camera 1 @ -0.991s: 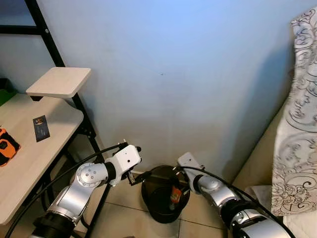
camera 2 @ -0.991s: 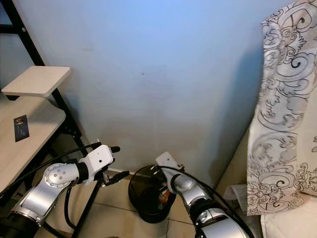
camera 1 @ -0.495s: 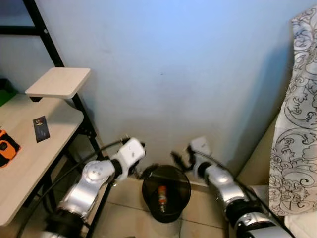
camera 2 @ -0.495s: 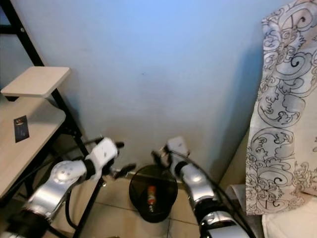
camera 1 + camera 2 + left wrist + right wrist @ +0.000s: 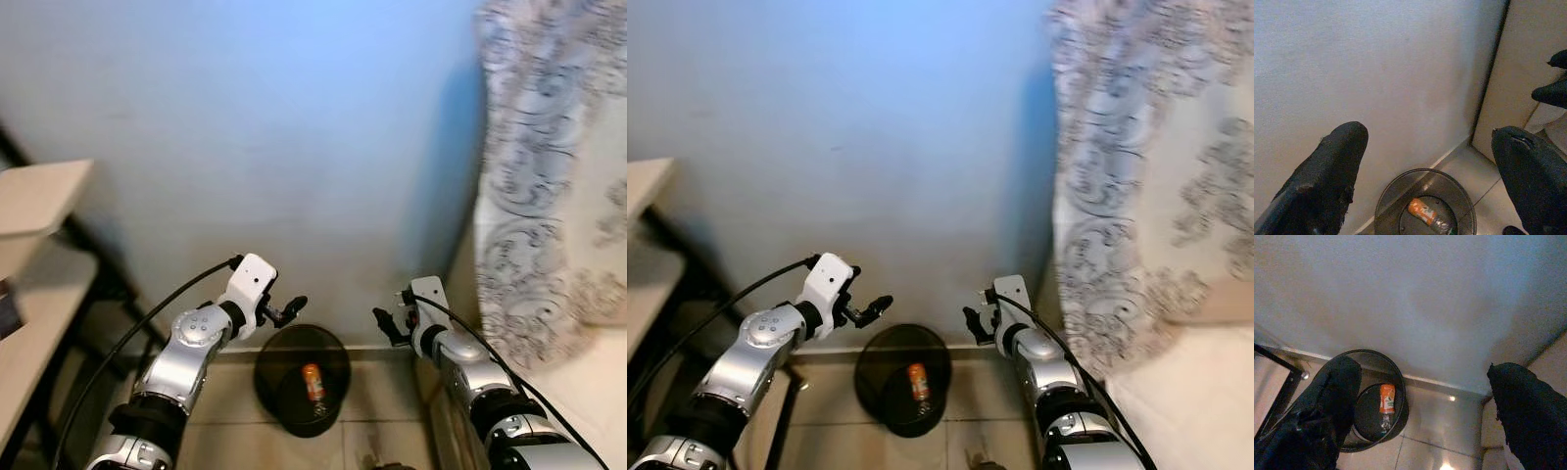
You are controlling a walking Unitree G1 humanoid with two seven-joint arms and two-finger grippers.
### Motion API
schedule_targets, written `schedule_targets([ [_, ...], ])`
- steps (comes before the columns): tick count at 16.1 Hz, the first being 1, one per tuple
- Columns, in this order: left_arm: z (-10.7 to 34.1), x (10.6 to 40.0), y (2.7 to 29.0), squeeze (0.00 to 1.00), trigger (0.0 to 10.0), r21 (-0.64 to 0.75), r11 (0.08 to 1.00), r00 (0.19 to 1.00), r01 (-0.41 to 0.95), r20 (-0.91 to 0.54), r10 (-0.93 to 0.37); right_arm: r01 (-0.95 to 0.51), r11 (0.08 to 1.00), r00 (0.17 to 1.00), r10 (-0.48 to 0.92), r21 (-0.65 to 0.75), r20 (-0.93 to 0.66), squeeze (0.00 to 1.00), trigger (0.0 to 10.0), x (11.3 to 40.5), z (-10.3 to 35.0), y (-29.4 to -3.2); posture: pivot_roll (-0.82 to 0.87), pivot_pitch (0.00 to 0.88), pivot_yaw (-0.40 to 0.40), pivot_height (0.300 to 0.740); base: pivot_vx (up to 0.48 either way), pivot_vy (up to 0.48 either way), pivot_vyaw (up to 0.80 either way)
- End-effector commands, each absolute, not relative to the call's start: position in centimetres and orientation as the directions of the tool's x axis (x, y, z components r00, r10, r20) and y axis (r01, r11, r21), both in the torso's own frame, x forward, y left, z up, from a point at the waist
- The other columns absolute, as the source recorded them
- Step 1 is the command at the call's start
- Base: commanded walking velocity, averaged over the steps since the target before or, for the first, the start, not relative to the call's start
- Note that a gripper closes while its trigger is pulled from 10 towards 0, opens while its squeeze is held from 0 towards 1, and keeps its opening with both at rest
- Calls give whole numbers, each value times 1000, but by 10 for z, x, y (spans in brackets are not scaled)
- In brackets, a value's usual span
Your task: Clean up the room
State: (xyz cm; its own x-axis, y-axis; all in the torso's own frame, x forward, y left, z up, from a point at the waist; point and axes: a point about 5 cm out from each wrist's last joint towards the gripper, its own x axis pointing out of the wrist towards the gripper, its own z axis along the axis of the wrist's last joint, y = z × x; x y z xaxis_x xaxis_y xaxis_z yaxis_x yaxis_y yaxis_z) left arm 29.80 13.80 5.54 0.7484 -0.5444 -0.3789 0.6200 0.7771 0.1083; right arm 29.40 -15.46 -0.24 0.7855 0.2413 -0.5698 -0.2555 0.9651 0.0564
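Orange bottle (image 5: 313,381) lies in black bin (image 5: 284,348); left claw (image 5: 286,311), right claw (image 5: 385,326) both spread, empty.

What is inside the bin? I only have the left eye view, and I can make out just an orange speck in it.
Observer: A small bottle with an orange label, lying on the bottom of the black bin.
Operator: Is either pincer holding anything?
Observer: No. The right pincer is wide open, with wall, floor and the bin visible between its fingers.
Operator: And the left?
Observer: The left pincer is also open and holds nothing, above the bin.
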Motion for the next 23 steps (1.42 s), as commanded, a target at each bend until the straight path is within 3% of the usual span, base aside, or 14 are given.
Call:
schedule_targets([
  [1,53,299,142,0,10000,107,789,754,605,-396,-524,-284,955,780,279,80,-560,1000,10000,296,1,-149,-79,0,123,740,0,0,-756],
  [2,52,299,140,0,10000,105,781,743,616,-406,-531,-425,903,744,385,59,-546,1000,10000,295,5,-143,-76,0,119,740,0,0,-725],
  [4,53,301,143,0,10000,104,790,754,604,-398,-523,-537,842,710,489,60,-508,1000,10000,292,10,-136,-75,0,125,740,0,0,-703],
  [6,56,299,143,0,10000,86,768,729,635,-393,-560,-571,812,681,550,120,-484,1000,10000,291,15,-138,-62,0,124,740,0,0,-628],
  [8,54,293,145,0,10000,71,743,699,665,-409,-587,-623,741,594,656,250,-465,1000,10000,284,20,-136,-51,0,118,740,0,0,-531],
  [10,54,288,152,0,10000,59,752,707,656,-398,-585,-710,659,510,723,247,-466,1000,10000,276,25,-140,-42,0,111,740,0,0,-503],
  [21,58,292,159,0,10000,93,789,756,608,-374,-538,-689,706,615,689,163,-383,1000,10000,278,37,-133,-44,0,107,649,0,0,-415],
  [22,59,292,159,0,10000,89,789,755,608,-371,-540,-685,712,621,681,154,-388,941,10000,278,35,-133,-44,0,107,649,0,0,0],
  [23,59,292,159,0,10000,90,789,756,608,-369,-540,-680,721,630,669,135,-394,0,10000,278,34,-133,-45,0,108,649,0,296,0],
])
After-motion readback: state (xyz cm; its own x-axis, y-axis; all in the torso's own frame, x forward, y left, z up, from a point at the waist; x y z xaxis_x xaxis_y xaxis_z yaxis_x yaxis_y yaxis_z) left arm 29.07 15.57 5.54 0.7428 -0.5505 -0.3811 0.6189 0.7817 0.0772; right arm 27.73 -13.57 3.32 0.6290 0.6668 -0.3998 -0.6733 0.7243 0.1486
